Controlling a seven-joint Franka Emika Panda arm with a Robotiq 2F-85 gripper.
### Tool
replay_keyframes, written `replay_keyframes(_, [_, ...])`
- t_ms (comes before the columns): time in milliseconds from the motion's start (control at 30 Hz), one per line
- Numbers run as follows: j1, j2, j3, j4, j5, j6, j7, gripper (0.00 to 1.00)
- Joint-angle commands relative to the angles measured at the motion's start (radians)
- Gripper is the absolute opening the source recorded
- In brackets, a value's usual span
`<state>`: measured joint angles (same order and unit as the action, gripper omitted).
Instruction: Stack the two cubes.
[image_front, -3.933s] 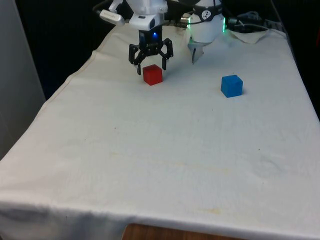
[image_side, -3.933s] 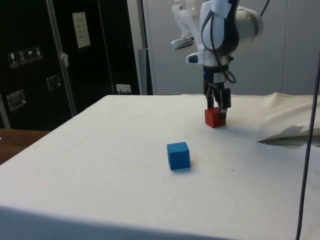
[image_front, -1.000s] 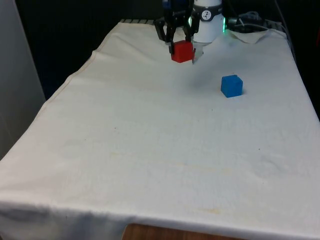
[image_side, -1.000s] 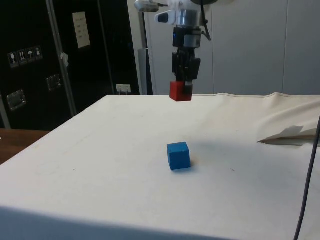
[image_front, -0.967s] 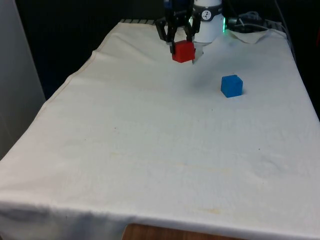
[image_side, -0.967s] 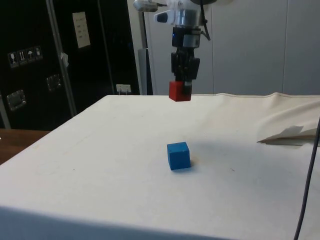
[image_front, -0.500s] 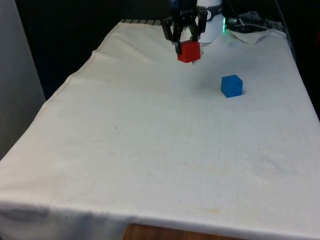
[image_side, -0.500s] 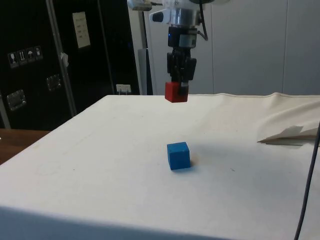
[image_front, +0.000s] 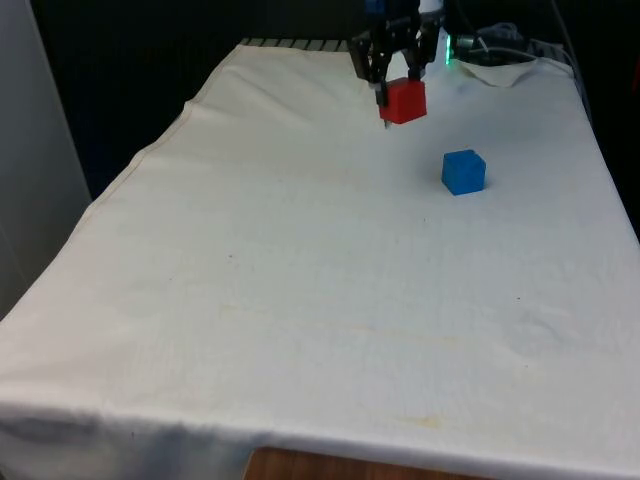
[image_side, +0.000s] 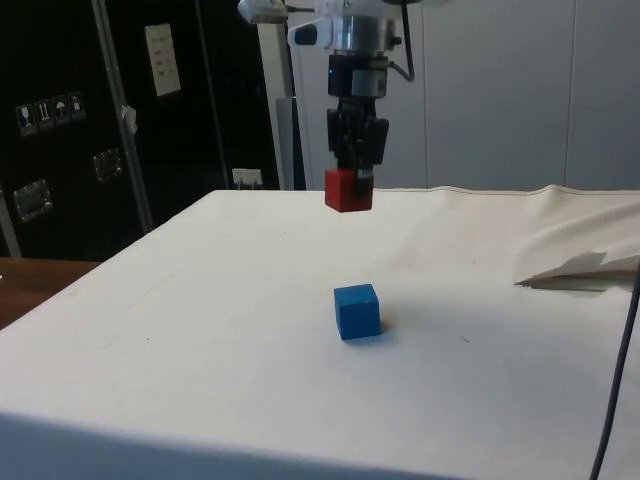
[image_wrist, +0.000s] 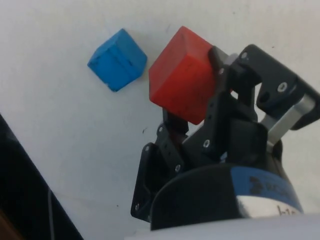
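The gripper (image_front: 401, 88) hangs in the upper middle of the front view with its jaws closed tight on the red cube (image_front: 403, 101), carrying it well clear of the counter (image_front: 300, 300). In the side view the red cube (image_side: 348, 190) sits upper centre of the frame, pinched deeply so that little of its body hangs below the fingertips; that grip leaves the underside free to land flat on another surface. The height looks chosen so the cube can pass over its target without knocking it.

The blue cube (image_front: 464, 171) rests on the white cloth to the lower right of the red one in the front view, untouched and well apart from the gripper. In the side view the blue cube (image_side: 357, 311) lies near the frame's centre, below the carried cube and slightly right of it. The wrist view shows the red cube (image_wrist: 181, 75) between the black fingers (image_wrist: 172, 125) and the blue cube (image_wrist: 117, 59) beside it on the cloth, not yet beneath it.

By my reading this is the carrying stage: the pickup is done, the stacking is not. The next move likely needs the red cube brought squarely over the blue one, faces aligned, then lowered before release, as an off-centre drop could topple it.
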<state>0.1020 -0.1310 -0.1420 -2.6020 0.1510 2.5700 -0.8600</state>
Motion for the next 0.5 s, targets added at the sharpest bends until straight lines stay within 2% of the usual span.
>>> replay_keyframes(0, [-0.004,0.005,0.008,0.003,-0.027,-0.007,0.030,0.03])
replay_keyframes(100, [-0.004,0.007,0.032,0.007,-0.034,-0.032,0.056,0.03])
replay_keyframes(133, [0.000,0.000,0.024,0.003,-0.003,-0.022,0.026,0.03])
replay_keyframes(167, [-0.004,0.007,0.037,0.008,-0.036,-0.038,0.063,0.03])
replay_keyframes(433, [-0.001,0.008,0.087,0.022,-0.047,-0.089,0.122,0.03])
replay_keyframes(467, [0.001,0.001,0.082,0.016,-0.022,-0.082,0.096,0.03])
